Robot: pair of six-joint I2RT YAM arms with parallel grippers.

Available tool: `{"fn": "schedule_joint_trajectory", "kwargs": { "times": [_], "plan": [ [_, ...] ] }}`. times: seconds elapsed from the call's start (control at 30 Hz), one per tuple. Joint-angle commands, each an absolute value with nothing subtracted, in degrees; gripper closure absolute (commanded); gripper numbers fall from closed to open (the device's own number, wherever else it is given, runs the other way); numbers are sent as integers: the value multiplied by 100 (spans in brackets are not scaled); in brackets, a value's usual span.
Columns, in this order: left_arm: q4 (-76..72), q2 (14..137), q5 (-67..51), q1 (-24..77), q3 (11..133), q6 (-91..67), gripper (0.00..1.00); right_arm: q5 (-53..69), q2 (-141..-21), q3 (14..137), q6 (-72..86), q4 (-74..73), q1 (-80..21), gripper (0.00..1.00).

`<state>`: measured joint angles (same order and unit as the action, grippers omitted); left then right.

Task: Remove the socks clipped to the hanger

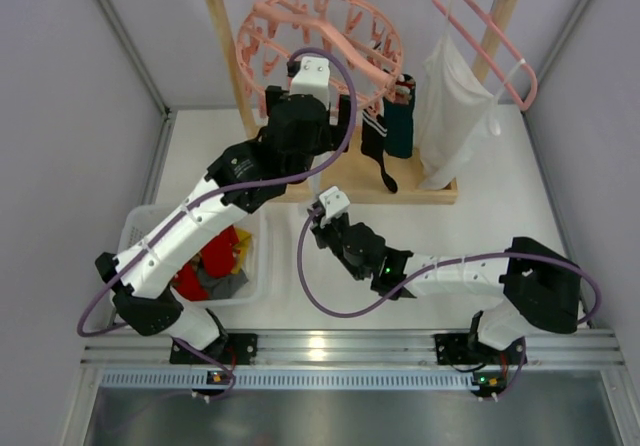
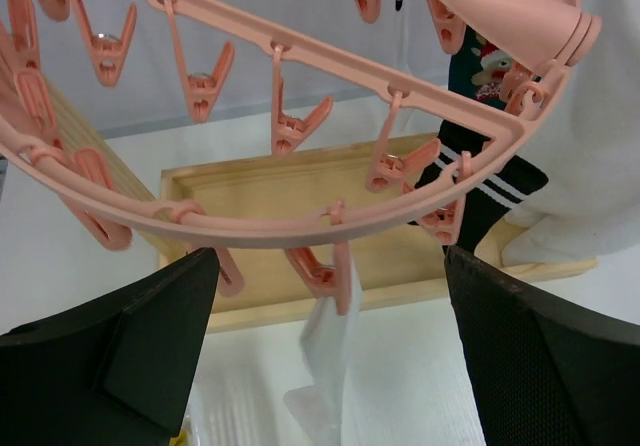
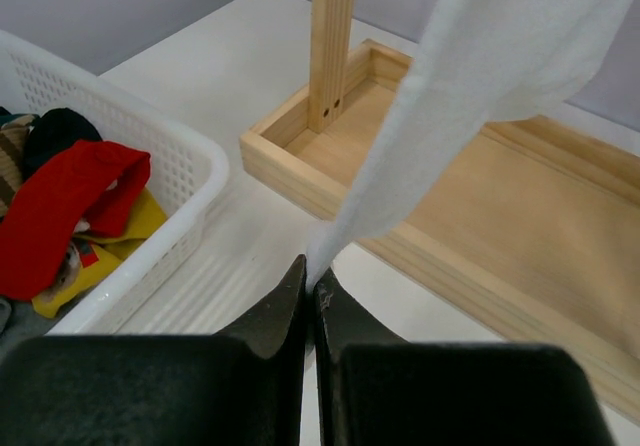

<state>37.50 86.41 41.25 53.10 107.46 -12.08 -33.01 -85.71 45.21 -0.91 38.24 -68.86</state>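
Note:
The round pink hanger [image 1: 320, 51] hangs from the wooden rail, its ring [image 2: 300, 228] crossing the left wrist view. My left gripper [image 2: 328, 256] stands open just under the ring, its fingers either side of a clip [image 2: 330, 278] that pinches a plain white sock [image 2: 325, 366]. That sock [image 3: 450, 96] runs down tilted to my right gripper [image 3: 312, 271], which is shut on its lower tip, well above the table [image 1: 318, 216]. A black sock with white stripes [image 1: 375, 146] and a dark teal sock [image 1: 400, 116] hang clipped at the ring's right side.
A white basket [image 1: 140, 216] at the left holds several loose socks, among them a red one [image 3: 70, 206]. The wooden rack's base tray [image 3: 520, 216] and post [image 3: 332, 46] stand behind. A large white garment [image 1: 455, 116] hangs on a triangular pink hanger at the right.

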Motion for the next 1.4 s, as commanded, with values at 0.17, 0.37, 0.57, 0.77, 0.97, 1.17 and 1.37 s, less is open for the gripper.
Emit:
{"fn": "schedule_joint_trajectory", "kwargs": {
  "times": [0.17,0.37,0.57,0.77,0.97,1.17,1.37],
  "plan": [
    [3577,8341,3455,5247,10363,-1441,7,-2550,-8499,4562,-35,4613,-7005,100],
    [3489,7919,3226,5071,9924,-1714,11,-2355,-8332,4369,255,4649,-6996,100],
    [3463,7735,3120,5071,9703,-1775,11,-2294,-8218,4368,255,4614,-6996,100],
    [3122,7620,2901,5063,9476,-1661,11,-1689,-8156,4280,273,4763,-6987,100],
    [2716,7348,2540,4869,8983,-1775,17,-1029,-8077,4254,272,4782,-6987,100],
    [2479,7260,2487,4816,8798,-1775,13,-976,-7875,4149,281,4746,-6944,100],
    [2031,7347,2224,4746,8745,-1652,16,-616,-7796,4061,202,4816,-6943,100]
  ]
}}
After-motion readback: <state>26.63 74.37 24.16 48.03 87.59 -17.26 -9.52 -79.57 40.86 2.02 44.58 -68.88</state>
